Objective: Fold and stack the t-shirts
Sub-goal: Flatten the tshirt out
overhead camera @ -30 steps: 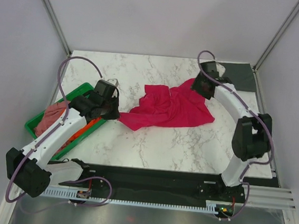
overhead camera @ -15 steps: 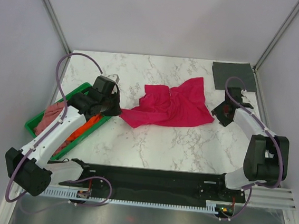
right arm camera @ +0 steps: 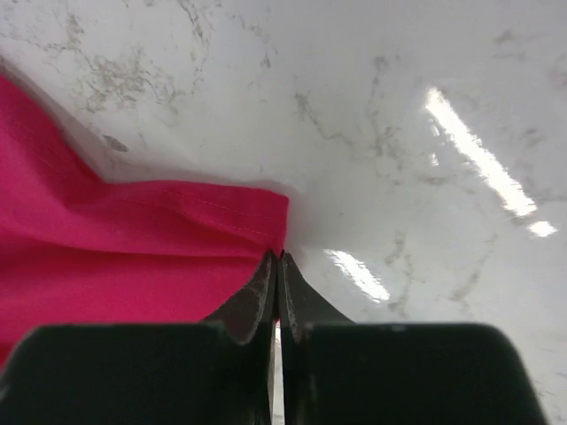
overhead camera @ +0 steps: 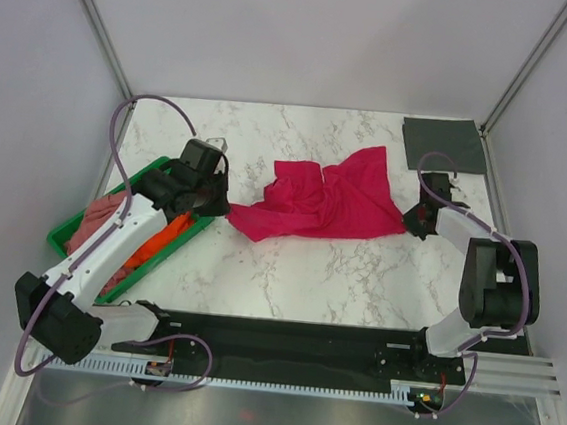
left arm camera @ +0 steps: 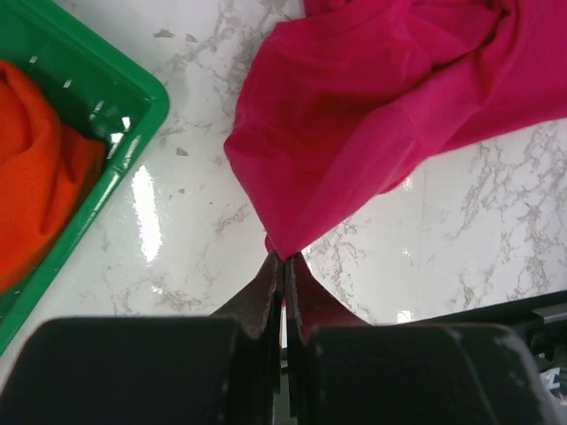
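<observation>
I see the red tee (overhead camera: 324, 204) lying rumpled and half spread near the middle of the marble table (overhead camera: 308, 275), stretched into a rough band between my two arms. The left gripper (overhead camera: 219, 204) sits at the tee's near-left tip, just off the tray's right corner. In the left wrist view its jaws (left arm camera: 283, 261) are pressed together, with a pointed corner of the red cloth (left arm camera: 372, 115) running down into them, so it is pinching the tee. The right gripper (overhead camera: 415, 220) is down at the tee's right edge. Its wrist camera shows the jaws (right arm camera: 278, 257) closed to a thin line right on the corner of a stitched hem (right arm camera: 133, 239), gripping that corner low against the glossy tabletop. The cloth between the two grips is bunched and creased in the middle (nothing like flat), with one lobe poking toward the far right. The green tray (overhead camera: 60, 241) sits at the left edge of the table, partly under the left arm. It holds the orange tee (overhead camera: 155, 245) toward its near-right side and the pink tee (overhead camera: 97, 220) heaped beside it on the left. The wrist view catches the orange cloth (left arm camera: 35, 177) against the tray's rim (left arm camera: 133, 88). A flat dark grey patch (overhead camera: 443, 144) lies at the table's far right corner, well apart from the red tee, and I cannot tell what it is.
</observation>
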`<state>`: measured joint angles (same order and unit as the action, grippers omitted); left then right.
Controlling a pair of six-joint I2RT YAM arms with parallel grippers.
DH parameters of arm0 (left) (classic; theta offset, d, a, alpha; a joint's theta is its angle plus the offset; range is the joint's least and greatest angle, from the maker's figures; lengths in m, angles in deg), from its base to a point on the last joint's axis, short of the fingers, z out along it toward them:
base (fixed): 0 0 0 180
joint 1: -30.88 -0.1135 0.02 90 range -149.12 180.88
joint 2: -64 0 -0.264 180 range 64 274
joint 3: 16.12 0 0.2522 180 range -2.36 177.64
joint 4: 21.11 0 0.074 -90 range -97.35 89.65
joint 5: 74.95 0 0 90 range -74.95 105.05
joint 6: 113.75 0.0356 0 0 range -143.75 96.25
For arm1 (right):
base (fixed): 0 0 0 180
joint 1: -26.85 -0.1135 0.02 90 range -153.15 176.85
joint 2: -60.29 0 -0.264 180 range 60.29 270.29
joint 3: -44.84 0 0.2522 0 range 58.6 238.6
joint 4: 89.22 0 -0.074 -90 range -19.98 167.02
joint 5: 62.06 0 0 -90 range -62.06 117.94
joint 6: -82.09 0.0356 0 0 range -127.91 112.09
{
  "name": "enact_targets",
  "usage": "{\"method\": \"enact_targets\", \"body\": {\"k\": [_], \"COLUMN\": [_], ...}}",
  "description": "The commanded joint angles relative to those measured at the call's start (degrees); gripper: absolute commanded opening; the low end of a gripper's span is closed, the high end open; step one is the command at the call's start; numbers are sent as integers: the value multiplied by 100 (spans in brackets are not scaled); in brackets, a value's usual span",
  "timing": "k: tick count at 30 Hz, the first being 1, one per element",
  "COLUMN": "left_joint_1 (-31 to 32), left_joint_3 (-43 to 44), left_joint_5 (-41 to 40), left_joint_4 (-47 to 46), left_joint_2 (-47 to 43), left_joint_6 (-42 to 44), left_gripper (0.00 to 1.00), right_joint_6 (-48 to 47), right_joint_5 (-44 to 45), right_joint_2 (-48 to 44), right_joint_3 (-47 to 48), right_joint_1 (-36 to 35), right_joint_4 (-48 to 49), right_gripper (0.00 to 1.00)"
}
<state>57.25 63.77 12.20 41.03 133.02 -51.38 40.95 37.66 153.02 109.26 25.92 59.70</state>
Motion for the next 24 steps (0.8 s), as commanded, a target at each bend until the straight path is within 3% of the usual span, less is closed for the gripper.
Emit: {"method": "enact_targets", "body": {"k": [1, 4, 7, 9, 11, 14, 18, 24], "left_joint_1": [-27, -27, -35, -27, -27, -27, -27, -27], "left_joint_3": [811, 1226, 1123, 973, 674, 279, 111, 111], "left_joint_5": [-705, -1085, -1043, -683, -271, -102, -110, -93], "left_joint_4": [284, 531, 611, 602, 576, 497, 479, 488], "left_joint_2": [147, 235, 174, 121, 51, -98, -204, -292], "left_joint_6": [267, 355, 364, 321, 250, 171, 180, 180], "left_gripper": [2, 2, 2, 2, 2, 2, 2, 2], "right_joint_6": [-779, -1475, -1538, -1494, -1415, -1414, -1301, -160], "right_joint_5": [1232, 1770, 1570, 1350, 1261, 1339, 1025, -3], "right_joint_2": [-595, -1027, -1151, -1213, -1266, -1371, -1547, -1915], "right_joint_3": [846, 1279, 1167, 719, 386, 349, 419, -256], "right_joint_1": [5, -4, -4, -4, -4, -4, -4, -4], "right_joint_4": [-919, -1878, -2223, -2223, -2205, -2249, -2241, -1575], "right_gripper": [3, 2, 11, 21, 44, 54, 55, 51]}}
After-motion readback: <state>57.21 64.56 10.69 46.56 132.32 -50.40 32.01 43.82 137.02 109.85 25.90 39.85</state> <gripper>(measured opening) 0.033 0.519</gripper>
